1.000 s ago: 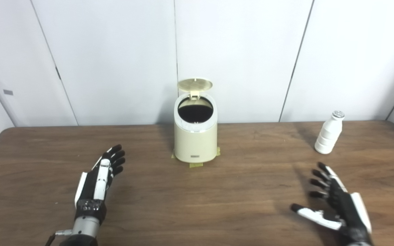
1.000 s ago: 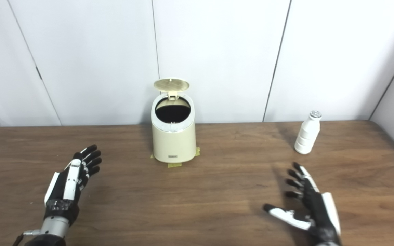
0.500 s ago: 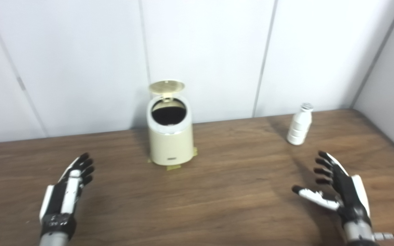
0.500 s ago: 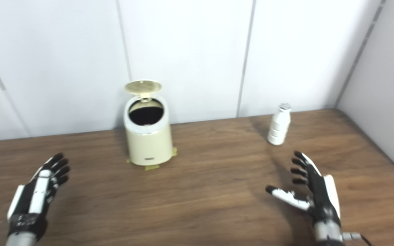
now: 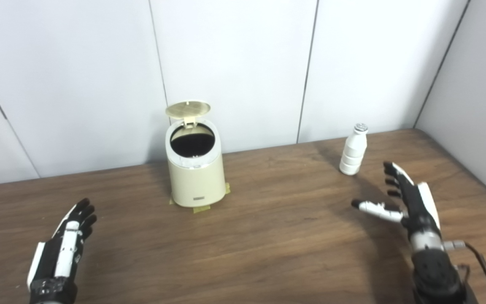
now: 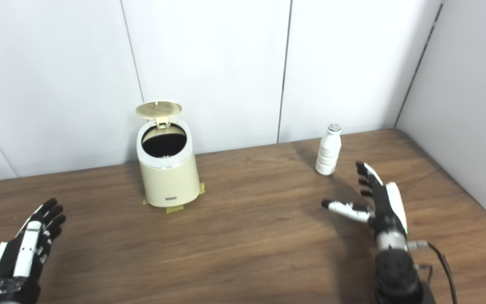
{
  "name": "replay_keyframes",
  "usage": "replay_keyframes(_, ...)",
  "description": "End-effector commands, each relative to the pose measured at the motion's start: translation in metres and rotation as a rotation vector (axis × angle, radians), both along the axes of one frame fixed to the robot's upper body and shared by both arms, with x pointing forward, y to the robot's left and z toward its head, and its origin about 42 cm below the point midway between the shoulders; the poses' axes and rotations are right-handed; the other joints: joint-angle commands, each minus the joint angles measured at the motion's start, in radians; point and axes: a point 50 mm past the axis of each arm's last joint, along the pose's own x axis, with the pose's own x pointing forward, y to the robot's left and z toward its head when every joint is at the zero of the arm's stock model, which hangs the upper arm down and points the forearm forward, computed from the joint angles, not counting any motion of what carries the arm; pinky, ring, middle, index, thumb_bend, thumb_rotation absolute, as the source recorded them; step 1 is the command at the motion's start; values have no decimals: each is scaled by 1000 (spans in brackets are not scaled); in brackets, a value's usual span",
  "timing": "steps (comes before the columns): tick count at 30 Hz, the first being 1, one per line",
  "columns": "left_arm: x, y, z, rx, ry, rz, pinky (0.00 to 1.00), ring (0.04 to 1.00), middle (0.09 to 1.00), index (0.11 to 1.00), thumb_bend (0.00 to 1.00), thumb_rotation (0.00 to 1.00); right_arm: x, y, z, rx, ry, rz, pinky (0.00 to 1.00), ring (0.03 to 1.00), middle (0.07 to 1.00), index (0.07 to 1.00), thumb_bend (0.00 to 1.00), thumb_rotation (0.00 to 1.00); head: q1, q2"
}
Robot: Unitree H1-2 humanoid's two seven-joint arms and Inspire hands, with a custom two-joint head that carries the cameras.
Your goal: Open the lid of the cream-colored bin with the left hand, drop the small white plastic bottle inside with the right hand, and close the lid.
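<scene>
Bin (image 5: pixel 195 181) label (image 5: pixel 199 197) (small, grey) is unreadable.

The bin (image 5: pixel 195 173)'s dark inside cannot be made out.

The table (image 5: pixel 268 236) under both hands is dark brown wood grain with a low satin sheen. Well ahead of the left hand (image 5: pixel 59 253), the cream-colored bin (image 5: pixel 195 177) looks like smooth matt plastic, its raised lid (image 5: pixel 187 108) faintly ribbed beneath. Just ahead of the right hand (image 5: pixel 407 200), the small white plastic bottle (image 5: pixel 353 150) is smooth with a silvery foil-like cap. Both hands have glossy black and white plastic shells.
</scene>
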Motion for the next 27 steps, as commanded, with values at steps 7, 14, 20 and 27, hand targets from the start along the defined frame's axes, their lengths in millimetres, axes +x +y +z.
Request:
replay_keyframes(7,2,-1,26,13,-77,-20,988,935,935,957,262,848,43,-28,38,-99,-73,0,700,825,882,888,898,237,0,13)
replay_keyframes(14,2,-3,28,12,-66,-23,989,941,942,961,254,829,59,-30,54,-126,-67,0,598,763,855,889,893,238,-5,16)
replay_keyframes(20,1,-2,29,15,-68,-24,997,943,947,969,226,829,72,-32,66,-136,-68,-6,639,782,849,874,886,185,-3,18)
replay_keyframes(27,0,-2,31,23,-69,-23,970,925,935,963,233,855,87,-34,79,-121,-52,20,690,809,864,887,858,87,-4,21)
